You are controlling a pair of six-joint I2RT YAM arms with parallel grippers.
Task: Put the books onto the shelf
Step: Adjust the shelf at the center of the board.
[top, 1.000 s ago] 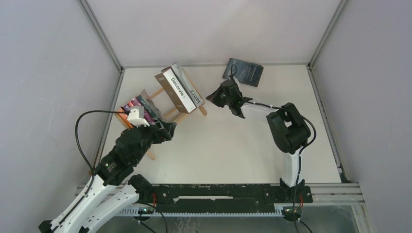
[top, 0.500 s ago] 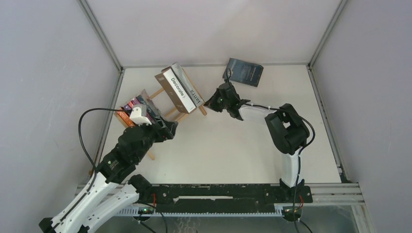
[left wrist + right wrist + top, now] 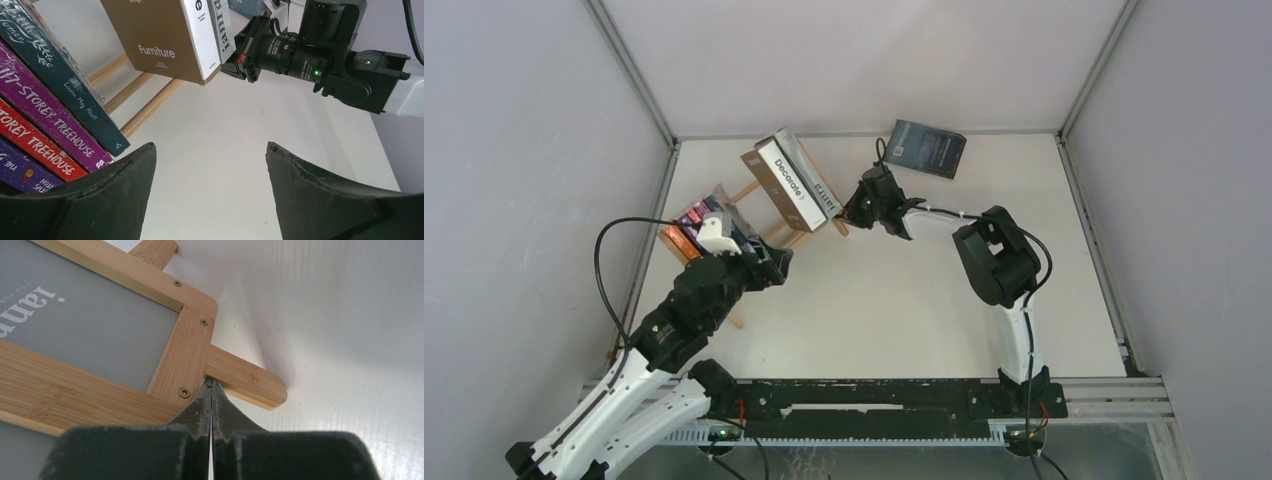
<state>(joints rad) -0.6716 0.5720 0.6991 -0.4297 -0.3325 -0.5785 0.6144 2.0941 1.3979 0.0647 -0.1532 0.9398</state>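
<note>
Right pincer point(image 3: 210, 390), tips together, touches the shelf point(image 3: 186, 352) just ahead: nudge slowly, the books point(image 3: 165, 45) may topple. Left pincer point(image 3: 210, 150) gapes.

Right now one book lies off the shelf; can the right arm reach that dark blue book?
Probably yes: the dark blue book lies just beyond the right gripper, nothing between them; jaws shut.

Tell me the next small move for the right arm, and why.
Probably keep pushing the shelf slowly to the left with the shut right gripper. Its jaws are shut on nothing, with the tips touching the shelf's wooden end frame. The dark blue book sits by the far wall, off the shelf, so it looks like the next one to fetch.
</note>
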